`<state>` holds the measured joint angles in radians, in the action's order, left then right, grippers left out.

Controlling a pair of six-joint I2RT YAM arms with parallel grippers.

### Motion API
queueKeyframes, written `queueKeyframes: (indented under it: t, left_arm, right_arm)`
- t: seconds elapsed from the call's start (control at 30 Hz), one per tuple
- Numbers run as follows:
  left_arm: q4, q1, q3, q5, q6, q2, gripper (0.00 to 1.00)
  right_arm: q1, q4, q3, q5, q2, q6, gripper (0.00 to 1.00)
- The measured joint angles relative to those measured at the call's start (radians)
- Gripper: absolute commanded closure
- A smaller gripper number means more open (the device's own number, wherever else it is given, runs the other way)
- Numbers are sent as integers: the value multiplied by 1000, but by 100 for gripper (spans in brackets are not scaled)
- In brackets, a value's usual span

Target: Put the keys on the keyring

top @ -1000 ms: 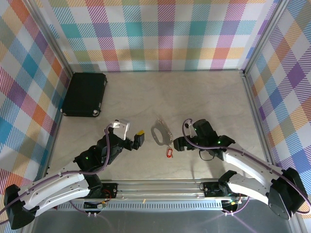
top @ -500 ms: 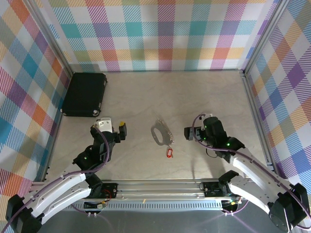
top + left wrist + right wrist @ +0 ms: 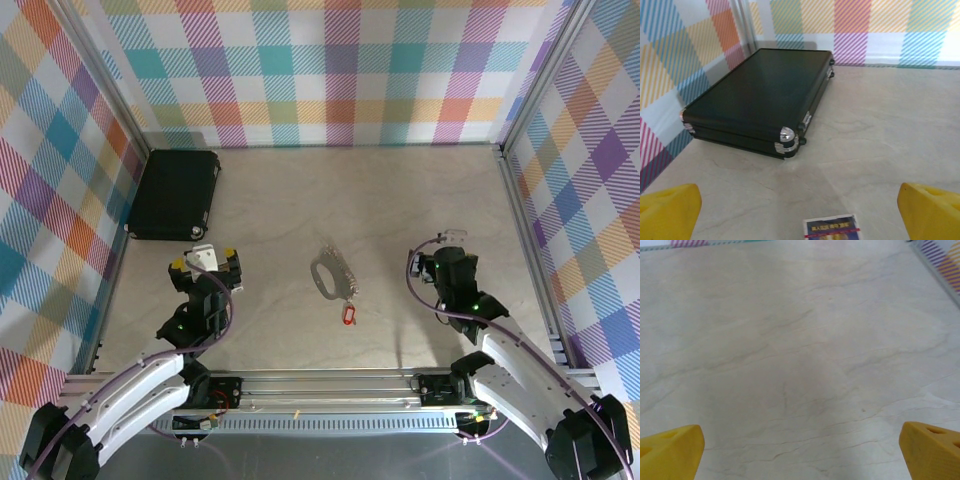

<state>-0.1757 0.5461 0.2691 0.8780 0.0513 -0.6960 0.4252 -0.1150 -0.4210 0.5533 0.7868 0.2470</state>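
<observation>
Keys [image 3: 348, 316] untouched; end effectors [image 3: 205, 262] [image 3: 801, 447] wide open.

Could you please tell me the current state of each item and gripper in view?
Black hard case with silver corners: closed, lying flat.
Silver-grey metal oval keyring: lying flat, unheld.
Small red key tag: lying flat beside the keyring, unheld; whether attached, unclear.
Left gripper: open, empty.
Right gripper: open, empty.

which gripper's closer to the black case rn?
Left. The left gripper sits just on the near side of the black case, facing it; the right gripper is across the table, past the keyring.
</observation>
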Motion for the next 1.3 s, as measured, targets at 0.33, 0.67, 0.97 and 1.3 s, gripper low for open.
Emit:
queueKeyframes:
  t: [0.33,0.67,0.97,1.3]
  left_arm:
    - [-147,-105,-61,-17,-15,-134,0]
    - [-295,-172,-76,-82,-23,-275,0]
    - [-431,-237,-70,-154,-35,-428,0]
    - [-598,-294,-42,-228,-50,-577,0]
  right_arm:
    - [-47,121,80,79,-24,-86,1]
    - [-85,293,183,83,79,-151,1]
    - [-136,517,192,83,219,-201,1]
    - [-172,761,190,45,409,-260,1]
